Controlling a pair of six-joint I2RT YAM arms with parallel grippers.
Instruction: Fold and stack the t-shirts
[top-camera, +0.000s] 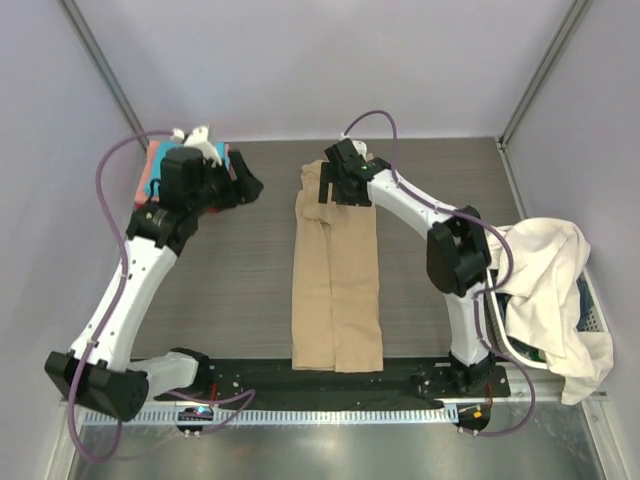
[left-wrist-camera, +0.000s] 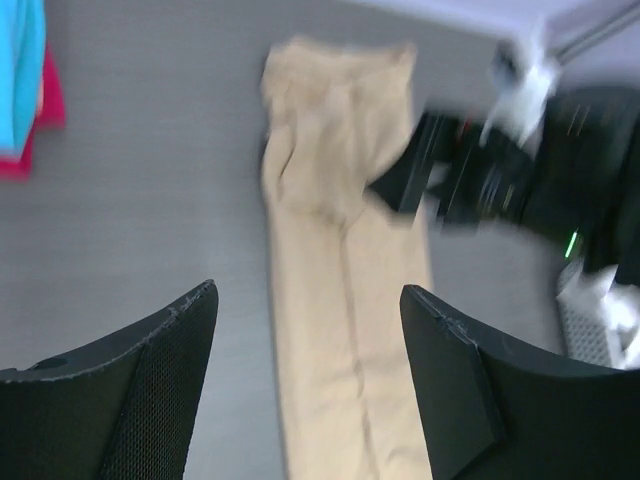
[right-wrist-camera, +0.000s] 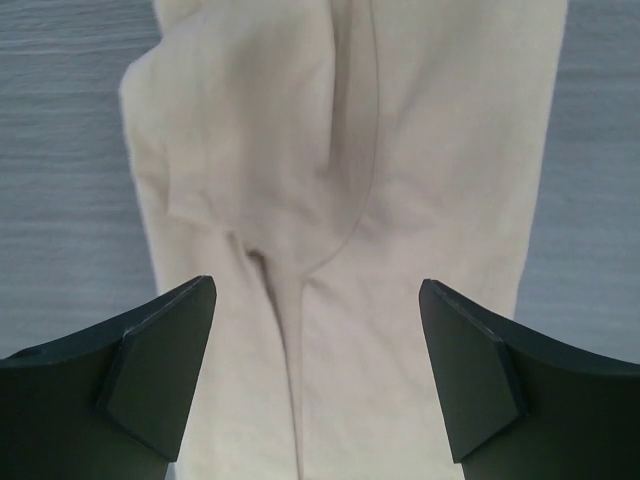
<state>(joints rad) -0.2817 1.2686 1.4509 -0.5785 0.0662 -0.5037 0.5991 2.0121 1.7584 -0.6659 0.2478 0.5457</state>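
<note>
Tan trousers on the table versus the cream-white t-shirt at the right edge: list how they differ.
The tan trousers lie flat on the table, legs together in a long narrow strip; the cream-white t-shirt hangs crumpled and unfolded over the basket. The open right gripper is above the tan pair's far end; no gripper is near the cream-white one. Both are plain, unprinted cloth.

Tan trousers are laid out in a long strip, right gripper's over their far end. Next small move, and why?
Probably lower the right gripper onto the far end of the tan trousers and pinch it. Its jaws stand open above that end, holding nothing, and the strip lies flat at full length, so a crosswise fold looks due. The left gripper is open too, away from the trousers.
</note>
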